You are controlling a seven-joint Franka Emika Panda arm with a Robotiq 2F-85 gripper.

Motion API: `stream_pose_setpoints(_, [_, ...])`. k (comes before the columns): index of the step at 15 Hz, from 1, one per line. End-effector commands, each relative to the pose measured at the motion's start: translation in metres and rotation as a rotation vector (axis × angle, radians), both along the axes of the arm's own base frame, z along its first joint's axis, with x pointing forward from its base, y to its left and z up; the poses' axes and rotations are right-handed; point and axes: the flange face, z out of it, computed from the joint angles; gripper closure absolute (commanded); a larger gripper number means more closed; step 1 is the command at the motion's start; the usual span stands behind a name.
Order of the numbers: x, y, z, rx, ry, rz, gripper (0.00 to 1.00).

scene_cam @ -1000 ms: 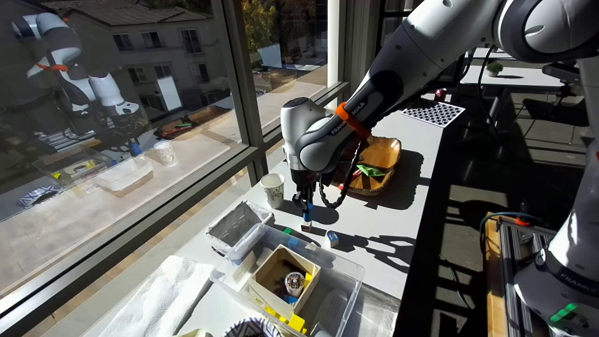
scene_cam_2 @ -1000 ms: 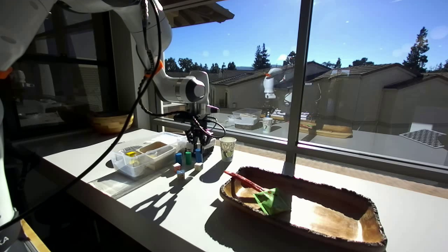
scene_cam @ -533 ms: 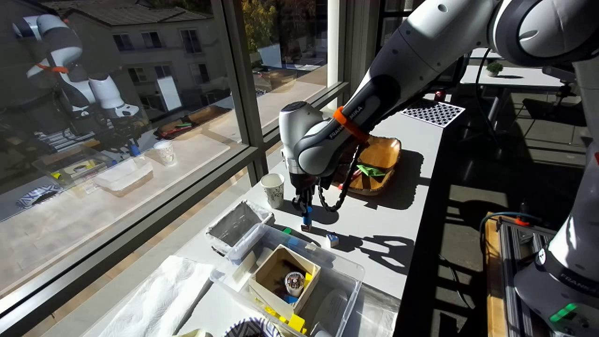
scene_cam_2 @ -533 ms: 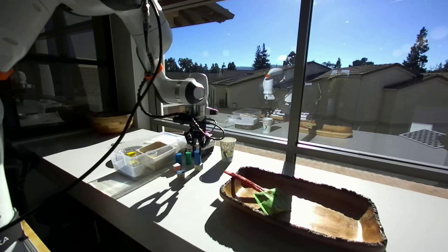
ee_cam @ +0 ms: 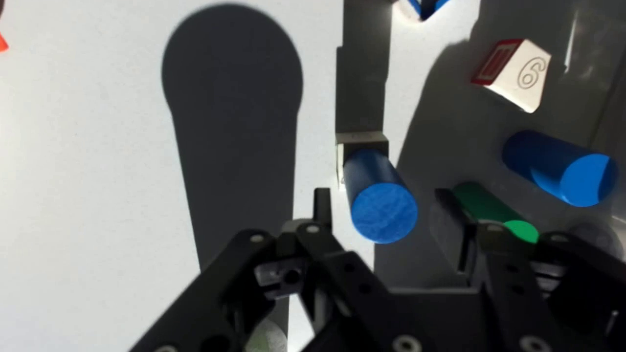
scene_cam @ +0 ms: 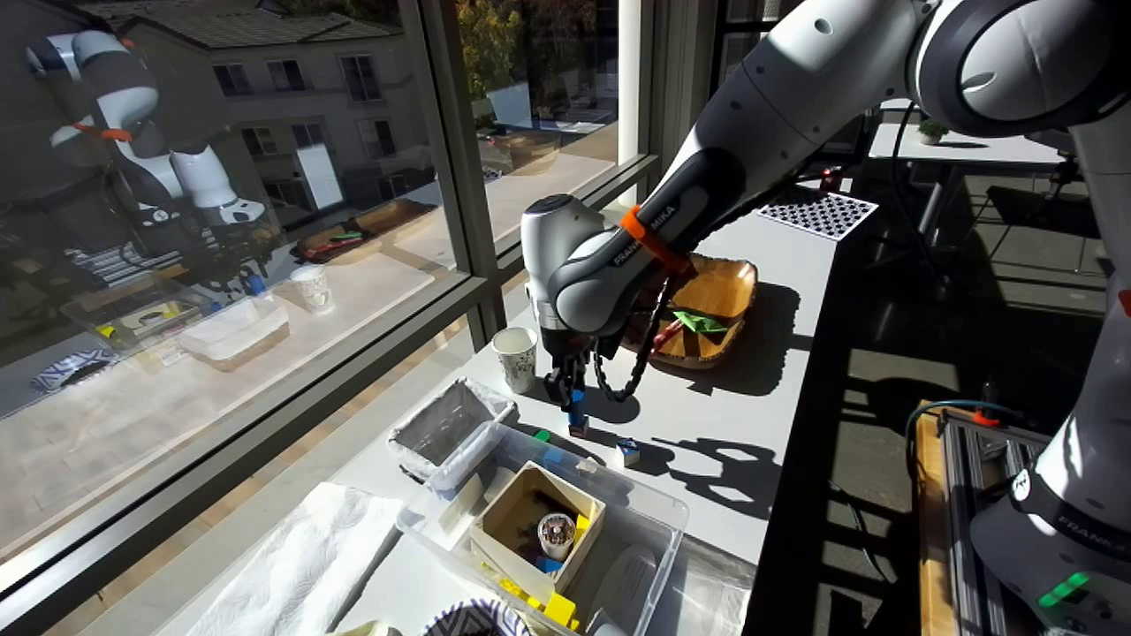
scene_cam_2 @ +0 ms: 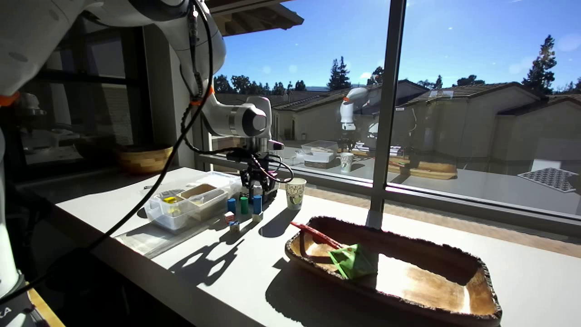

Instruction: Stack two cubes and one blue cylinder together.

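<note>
A blue cylinder [ee_cam: 384,210] stands upright on a pale cube [ee_cam: 362,138]; this stack shows in both exterior views, with the cylinder [scene_cam_2: 257,204] above the cube [scene_cam_2: 257,218]. My gripper [ee_cam: 385,205] is open, with its fingers apart on either side of the cylinder and gaps on both sides. In an exterior view the gripper [scene_cam: 567,393] is at the cylinder's top. A red-and-white cube [ee_cam: 518,73] and a blue-and-white cube [scene_cam_2: 234,226] sit apart on the table. Another blue cylinder [ee_cam: 562,166] and a green cylinder [ee_cam: 489,208] stand close to the right finger.
A patterned white cup [scene_cam_2: 295,193] stands beside the gripper, near the window. A clear bin [scene_cam: 671,521] holding a wooden box [scene_cam: 495,534] and a lined container [scene_cam: 451,424] are close by. A wooden tray [scene_cam_2: 395,290] lies on the cup's far side from the bin.
A second ago the gripper held the blue cylinder above the pale cube. The cylinder has come down onto the cube, and the fingers have opened and let it go.
</note>
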Motion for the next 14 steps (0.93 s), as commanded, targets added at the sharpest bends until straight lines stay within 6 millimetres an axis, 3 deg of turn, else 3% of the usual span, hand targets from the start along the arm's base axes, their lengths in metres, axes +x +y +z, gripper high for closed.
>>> stream_pose_setpoints(1, [0.002,-0.002,0.000,-0.026,0.016,0.007,0.12])
stream_pose_setpoints(3, [-0.002,-0.008,0.007,-0.042,0.015,-0.010,0.00])
stream_pose_setpoints(9, [-0.027,-0.037,0.007,-0.078,0.180,-0.107,0.00])
stream_pose_setpoints(14, [-0.051,-0.037,-0.015,-0.004,0.323,-0.104,0.00])
